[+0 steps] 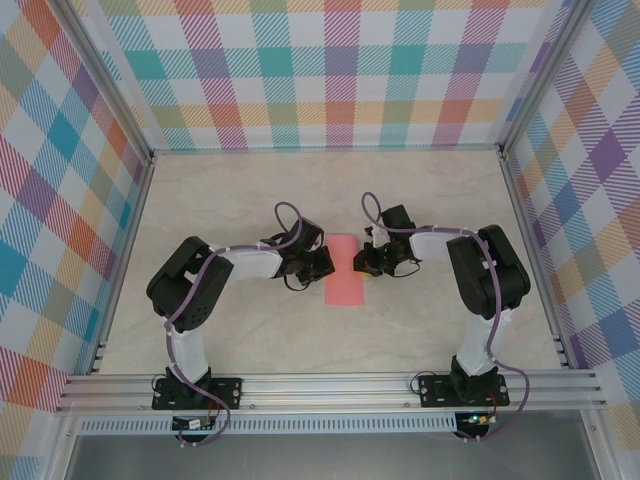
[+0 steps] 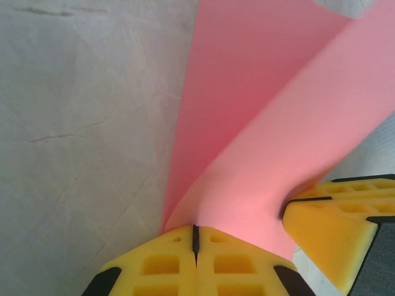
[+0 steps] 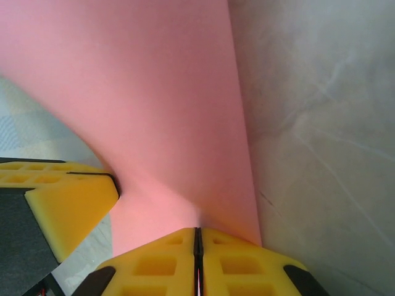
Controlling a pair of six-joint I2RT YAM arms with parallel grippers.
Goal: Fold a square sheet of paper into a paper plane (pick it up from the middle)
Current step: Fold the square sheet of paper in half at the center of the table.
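**Inspector:** Position of the square sheet of paper (image 1: pixel 344 272)?

**Recorder:** It sits at the middle of the desk (image 1: pixel 250 190). From above it reads as a narrow salmon-pink strip, its long axis running 12 to 6 o'clock. The wrist cameras show one layer lying flat on the desk and a second band curving up off it.

**Inspector:** The left gripper (image 1: pixel 320 264)?

**Recorder:** It is at the sheet's 9 o'clock edge. Its yellow fingers are pressed together with no gap, and the raised band of paper runs into the seam between them, so it holds the paper.

**Inspector:** And the right gripper (image 1: pixel 368 262)?

**Recorder:** It is at the sheet's 3 o'clock edge, facing the left one. Its fingers also meet along a closed seam, pinched on the paper's edge. Each wrist camera shows the other gripper's yellow fingertips just beside its own.

**Inspector:** Surroundings?

**Recorder:** The desk has a pale marbled top, with checked walls (image 1: pixel 340 70) at 9, 12 and 3 o'clock.
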